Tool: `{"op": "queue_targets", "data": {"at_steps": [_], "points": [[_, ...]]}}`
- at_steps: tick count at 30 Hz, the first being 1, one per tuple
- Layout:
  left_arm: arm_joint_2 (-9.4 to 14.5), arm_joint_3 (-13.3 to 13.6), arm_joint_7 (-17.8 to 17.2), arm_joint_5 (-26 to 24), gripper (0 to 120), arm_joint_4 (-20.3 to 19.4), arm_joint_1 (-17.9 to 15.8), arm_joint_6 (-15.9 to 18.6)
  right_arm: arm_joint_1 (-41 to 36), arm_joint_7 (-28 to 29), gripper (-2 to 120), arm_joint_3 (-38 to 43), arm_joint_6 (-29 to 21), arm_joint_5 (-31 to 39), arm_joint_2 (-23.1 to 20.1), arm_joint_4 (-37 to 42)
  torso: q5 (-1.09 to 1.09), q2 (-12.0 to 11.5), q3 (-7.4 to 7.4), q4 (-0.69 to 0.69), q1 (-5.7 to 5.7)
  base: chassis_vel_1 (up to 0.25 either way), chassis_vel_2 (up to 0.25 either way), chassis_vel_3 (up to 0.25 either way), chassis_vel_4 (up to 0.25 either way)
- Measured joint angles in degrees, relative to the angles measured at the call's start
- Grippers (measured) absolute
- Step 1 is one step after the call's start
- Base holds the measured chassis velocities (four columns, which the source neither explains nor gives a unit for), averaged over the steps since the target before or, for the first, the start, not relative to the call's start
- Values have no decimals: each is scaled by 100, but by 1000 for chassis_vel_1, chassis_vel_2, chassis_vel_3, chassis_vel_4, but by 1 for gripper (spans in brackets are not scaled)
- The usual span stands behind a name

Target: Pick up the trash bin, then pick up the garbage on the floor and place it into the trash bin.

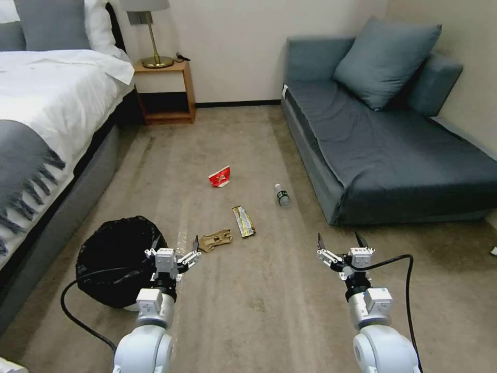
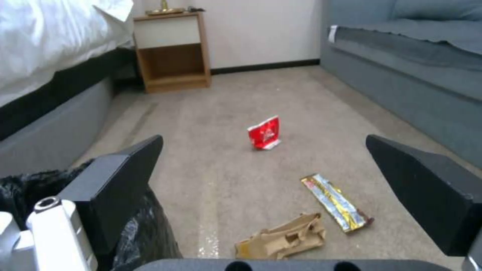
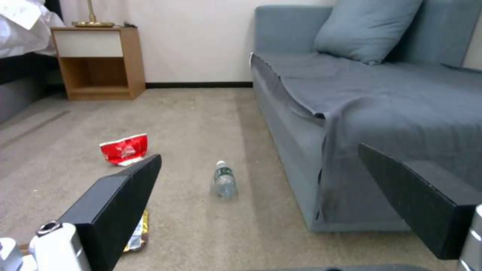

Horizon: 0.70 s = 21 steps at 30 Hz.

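The trash bin, round with a black bag liner, stands on the carpet at my near left. My left gripper hovers open just over its right rim. The garbage lies ahead: a tan cardboard piece, a yellow-silver snack wrapper, a red-and-white carton, and a clear bottle with a green label. My right gripper is open above bare carpet, right of the wrapper.
A bed runs along the left and a grey sofa along the right, leaving a carpeted lane between them. A wooden nightstand with a brass lamp stands at the far wall.
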Motion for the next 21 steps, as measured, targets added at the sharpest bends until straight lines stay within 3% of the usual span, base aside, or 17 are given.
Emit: {"op": "queue_targets", "data": {"at_steps": [21], "points": [[0,0,0,0,100,0,0,0,0,0,100,0,0,0,0,0,0,0,0,0,0,0,0,0,0]]}}
